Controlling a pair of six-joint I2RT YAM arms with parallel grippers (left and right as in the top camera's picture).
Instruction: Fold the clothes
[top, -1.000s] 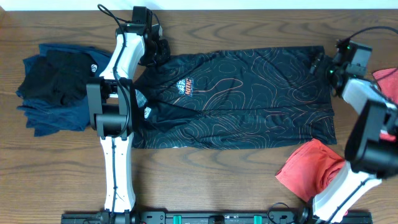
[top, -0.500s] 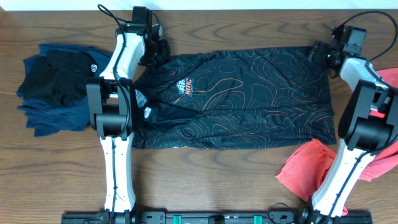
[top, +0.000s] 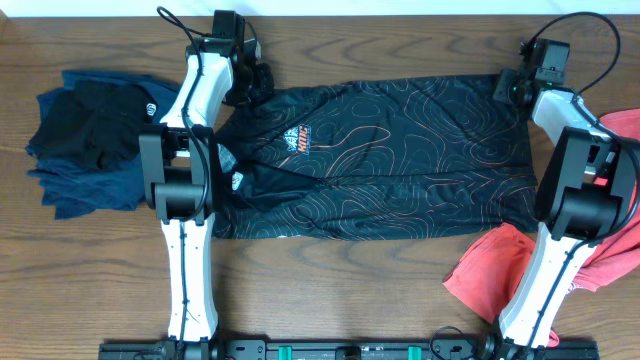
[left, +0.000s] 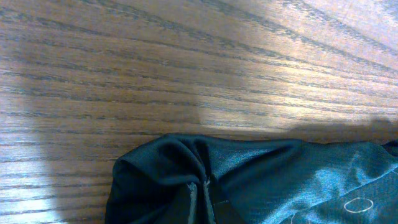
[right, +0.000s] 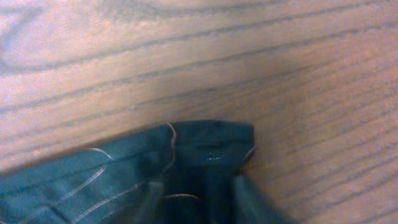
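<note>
A black shirt (top: 390, 155) with thin orange lines and an orange chest logo lies spread flat across the middle of the wooden surface (top: 350, 290). The left fingers (top: 258, 82) sit at its upper left corner, pressed together on a gathered fold of the cloth. The left wrist view shows that cloth (left: 261, 174) puckering toward the bottom edge of the frame. The right fingers (top: 512, 88) are at the shirt's upper right corner. In the right wrist view they are closing on the hem corner (right: 211, 146), which lies flat between them. At the far left of the overhead frame a navy garment (top: 70, 185) lies crumpled with a black one (top: 95, 125) on top. A red garment (top: 500, 270) lies at the lower right, beside the right arm.
</note>
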